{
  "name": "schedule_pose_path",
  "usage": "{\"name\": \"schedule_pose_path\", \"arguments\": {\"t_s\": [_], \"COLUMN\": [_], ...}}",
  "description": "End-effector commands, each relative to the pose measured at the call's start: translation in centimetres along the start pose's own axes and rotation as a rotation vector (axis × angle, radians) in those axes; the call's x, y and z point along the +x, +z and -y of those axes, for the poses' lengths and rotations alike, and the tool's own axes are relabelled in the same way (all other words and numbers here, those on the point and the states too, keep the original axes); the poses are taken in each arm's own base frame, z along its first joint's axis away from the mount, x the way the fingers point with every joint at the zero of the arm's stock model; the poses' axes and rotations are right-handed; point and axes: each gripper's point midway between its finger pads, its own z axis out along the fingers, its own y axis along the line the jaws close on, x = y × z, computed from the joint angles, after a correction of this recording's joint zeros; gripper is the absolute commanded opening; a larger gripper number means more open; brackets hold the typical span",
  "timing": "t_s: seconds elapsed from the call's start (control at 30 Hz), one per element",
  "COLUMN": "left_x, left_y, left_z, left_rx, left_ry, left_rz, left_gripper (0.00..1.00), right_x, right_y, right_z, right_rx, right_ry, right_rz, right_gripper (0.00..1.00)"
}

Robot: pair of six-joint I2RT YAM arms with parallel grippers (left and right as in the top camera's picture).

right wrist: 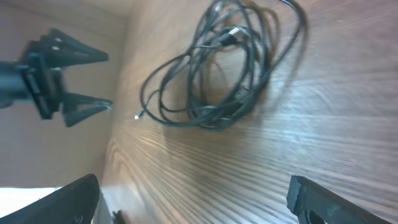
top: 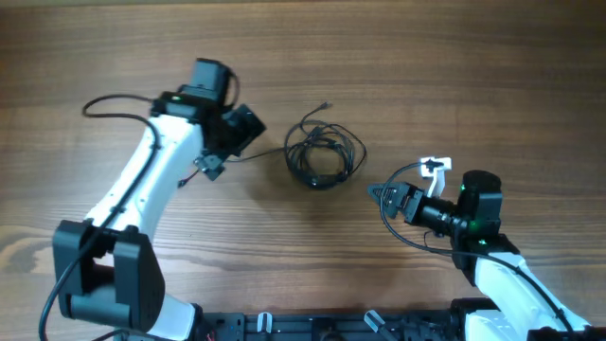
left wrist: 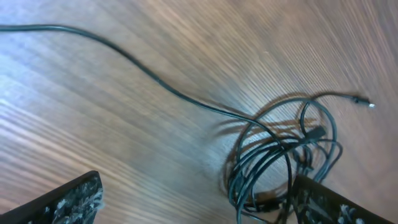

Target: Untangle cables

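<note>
From overhead, the cables [top: 325, 156] lie coiled on the wooden table [top: 454, 57] between the arms, just right of the left gripper [top: 232, 142] and up-left of the right gripper [top: 383, 201]. One strand trails left toward the left gripper. In the left wrist view its fingers [left wrist: 68, 199] are spread and empty, with the coil beside the right finger and a plug end [left wrist: 367, 103] pointing right. In the right wrist view those fingers [right wrist: 336, 199] also stand wide, the coil ahead.

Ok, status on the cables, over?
Left gripper open, empty. Right gripper open, empty. Cables in one tangled coil between them, one strand toward left gripper. Nothing in the way.
</note>
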Motion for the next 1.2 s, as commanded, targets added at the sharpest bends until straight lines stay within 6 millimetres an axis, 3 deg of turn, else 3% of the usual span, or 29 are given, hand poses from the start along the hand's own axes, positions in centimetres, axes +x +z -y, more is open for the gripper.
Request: {"name": "schedule_pose_path", "arguments": {"t_s": [0.0, 0.07, 0.17, 0.3, 0.47, 0.6, 0.77, 0.97, 1.17], "left_x": [0.9, 1.2, 1.9, 3.1, 6.0, 7.5, 7.8, 7.4, 7.4], "left_y": [-0.6, -0.6, 0.1, 2.2, 4.8, 4.9, 3.3, 3.2, 3.4], "left_z": [1.2, 1.2, 0.9, 0.3, -2.1, -2.9, -1.9, -0.9, -0.9], "left_rx": [0.113, 0.124, 0.143, 0.241, 0.377, 0.431, 0.453, 0.421, 0.405], "left_ry": [0.021, 0.110, 0.165, 0.176, 0.155, 0.240, 0.344, 0.391, 0.388], "left_rz": [-0.121, -0.130, -0.162, -0.221, -0.293, -0.268, -0.173, -0.067, -0.056], "left_gripper": [0.98, 0.98, 0.95, 0.94, 0.93, 0.86, 0.80, 0.79, 0.79], "right_x": [-2.9, -4.4, -5.1, -5.2, -5.9, -6.1, -4.4, -0.7, 1.3], "right_y": [0.0, 0.4, 1.4, 2.5, 2.9, 3.3, 5.0, 9.4, 12.6], "right_z": [-3.0, -4.9, -6.0, -6.3, -6.5, -6.7, -6.6, -6.9, -5.7], "right_rx": [-0.066, -0.074, -0.003, 0.152, 0.328, 0.375, 0.380, 0.323, 0.312], "right_ry": [-0.089, -0.146, -0.198, -0.275, -0.346, -0.413, -0.464, -0.527, -0.555], "right_rz": [0.021, 0.026, 0.017, 0.003, 0.043, 0.077, 0.019, -0.081, -0.125], "right_gripper": [0.99, 0.99, 0.99, 0.99, 0.99, 0.96, 0.77, 0.77, 0.72]}}
